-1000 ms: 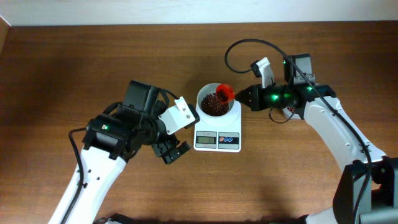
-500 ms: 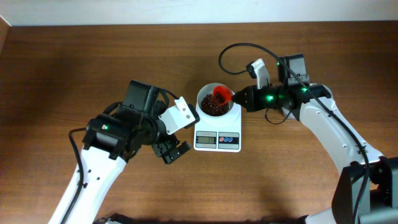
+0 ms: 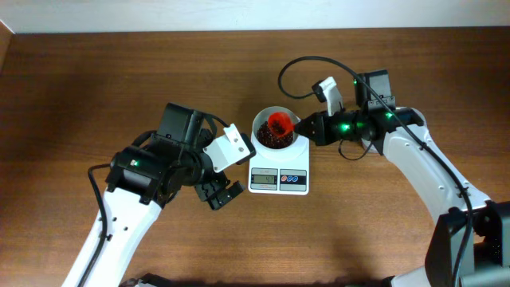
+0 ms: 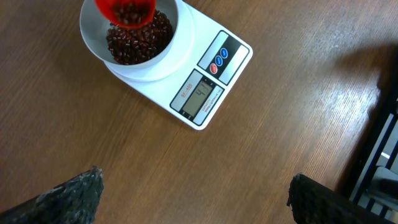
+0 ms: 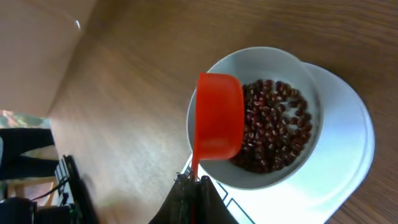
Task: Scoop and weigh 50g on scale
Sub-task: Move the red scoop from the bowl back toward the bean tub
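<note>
You had a wooden table (image 3: 80, 96) before you, its brown grain plain to see under a soft satin finish, and the scale (image 4: 208, 79) on it was smooth white plastic. The bowl (image 5: 273, 57) looked smooth and white and the scoop (image 5: 217, 115) was shiny red plastic. The beans (image 5: 277, 127) had a faint sheen, and the pads (image 4: 68, 196) of your left gripper (image 4: 194, 196) looked rough and grey.
</note>
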### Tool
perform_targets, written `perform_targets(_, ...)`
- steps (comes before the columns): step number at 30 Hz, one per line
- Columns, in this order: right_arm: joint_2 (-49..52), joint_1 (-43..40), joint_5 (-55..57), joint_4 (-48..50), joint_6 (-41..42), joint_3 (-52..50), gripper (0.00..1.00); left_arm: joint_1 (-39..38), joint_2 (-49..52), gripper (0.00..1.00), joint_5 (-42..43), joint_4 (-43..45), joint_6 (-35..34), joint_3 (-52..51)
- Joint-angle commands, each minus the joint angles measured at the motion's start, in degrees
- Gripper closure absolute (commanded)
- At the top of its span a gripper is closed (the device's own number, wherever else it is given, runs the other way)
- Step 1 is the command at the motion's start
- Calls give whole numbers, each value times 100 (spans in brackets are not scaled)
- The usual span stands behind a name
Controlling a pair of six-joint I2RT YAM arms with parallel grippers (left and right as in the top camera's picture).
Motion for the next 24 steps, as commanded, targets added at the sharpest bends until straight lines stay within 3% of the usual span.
perform_targets(1,-144,35,372,2,439,20,96,11,-87,1,66,11,-17,48)
perform_targets(2,-144,35,-205,46,15,20,96,11,-87,1,63,11,-17,48)
perform_targets(5,-144,35,588,-7,614,20,96,11,-87,1,63,11,-17,48)
perform_targets(7,-144,35,-455,74,-179,20,96,11,-87,1,63,11,-17,48)
perform_targets(9,-144,35,638,-2,651,20,96,11,-87,1,63,11,-17,48)
perform_targets(11,-144,46,-201,48,-72,20,96,11,-87,1,63,11,-17,48)
perform_targets(13,-144,46,710,-74,603,20,96,11,-87,1,63,11,-17,48)
perform_targets(15,-144,48,-619,74,-273,20,96,11,-87,1,66,11,-17,48)
perform_targets(17,-144,46,745,-26,599,31,96,11,-87,1,63,11,-17,48)
perform_targets(20,-157,153,-83,-22,-201,37,96,11,-87,1,63,11,-17,48)
perform_targets(24,-177,229,575,-48,57,48,96,11,-87,1,63,11,-17,48)
